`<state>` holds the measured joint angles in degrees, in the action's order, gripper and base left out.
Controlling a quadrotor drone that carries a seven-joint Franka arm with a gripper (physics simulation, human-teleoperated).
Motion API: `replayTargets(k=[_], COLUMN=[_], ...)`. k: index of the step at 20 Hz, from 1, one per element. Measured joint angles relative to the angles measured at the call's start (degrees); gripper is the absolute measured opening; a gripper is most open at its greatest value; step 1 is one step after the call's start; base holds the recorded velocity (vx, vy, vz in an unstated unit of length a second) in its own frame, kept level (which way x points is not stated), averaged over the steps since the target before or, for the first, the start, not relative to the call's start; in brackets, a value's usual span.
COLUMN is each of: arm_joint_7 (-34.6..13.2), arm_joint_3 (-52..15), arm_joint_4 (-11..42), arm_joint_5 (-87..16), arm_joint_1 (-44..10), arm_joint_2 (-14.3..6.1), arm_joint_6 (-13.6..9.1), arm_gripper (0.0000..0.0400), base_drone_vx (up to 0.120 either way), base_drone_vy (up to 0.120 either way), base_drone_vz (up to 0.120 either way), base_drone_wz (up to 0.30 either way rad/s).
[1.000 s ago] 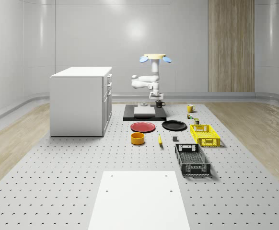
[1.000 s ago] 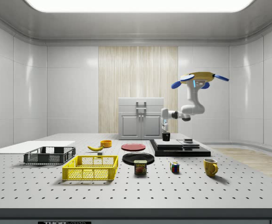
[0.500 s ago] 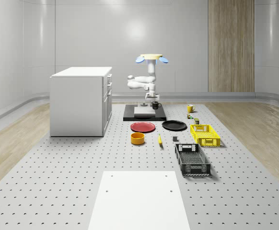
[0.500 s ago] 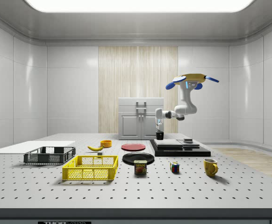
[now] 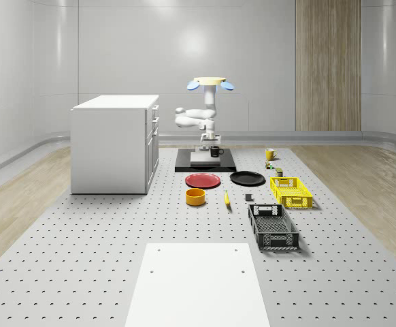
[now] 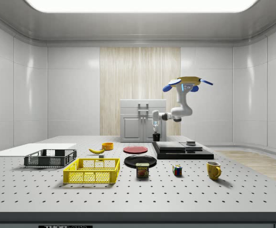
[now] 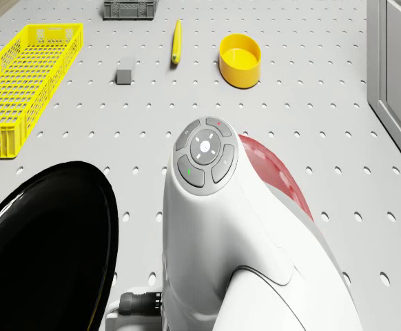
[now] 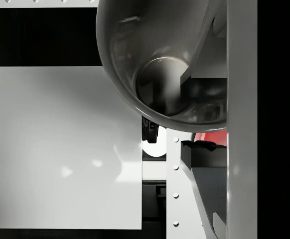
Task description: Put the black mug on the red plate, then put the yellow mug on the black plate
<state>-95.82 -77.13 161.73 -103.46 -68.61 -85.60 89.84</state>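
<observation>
The black mug [image 5: 215, 152] hangs just above the black platform [image 5: 205, 165], with my gripper [image 5: 213, 144] shut on its rim. In the side view the mug [image 6: 156, 137] sits under the gripper [image 6: 156, 129], above the platform's edge nearest the plates. The wrist view looks into the mug [image 8: 160, 64], with one finger [image 8: 242, 99] outside its wall. The drone [image 5: 210, 83] hovers over the platform. In front of the platform lie the red plate [image 5: 203, 180] and the black plate [image 5: 247, 178]. The yellow mug [image 5: 269, 154] stands at the whole-scene view's right.
A white cabinet [image 5: 115, 143] stands at the whole-scene view's left. Nearer the camera lie a yellow bowl [image 5: 195, 197], a banana [image 5: 226, 199], a yellow crate [image 5: 291, 191] and a black crate [image 5: 273, 227]. A white slab [image 5: 203, 158] lies on the platform.
Drone and arm have moved toward the whole-scene view's left with the black mug held, carrying it across the platform toward the red plate's side.
</observation>
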Motion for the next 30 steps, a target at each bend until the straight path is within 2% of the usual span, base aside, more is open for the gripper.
replayTargets(k=[8,18,26,30], arm_joint_7=[-0.12,-0.26,-0.29,-0.40], arm_joint_3=[-0.08,-0.15,3.72,5.07], arm_joint_4=[-0.03,-0.06,-1.02,-3.13], arm_joint_5=[0.27,0.57,-2.91,-4.19], arm_joint_1=[-0.16,-0.33,-0.98,-2.96], arm_joint_2=[-0.66,-1.38,-1.90,-1.52], arm_joint_6=[0.61,1.28,3.23,3.94], arm_gripper=[0.0110,0.0110,0.0110,0.0110], base_drone_vx=[0.120,0.116,0.000,0.000], base_drone_vy=[-0.115,0.000,0.000,0.000], base_drone_vz=[0.000,0.000,0.000,0.000], base_drone_wz=[0.000,0.000,0.000,0.000])
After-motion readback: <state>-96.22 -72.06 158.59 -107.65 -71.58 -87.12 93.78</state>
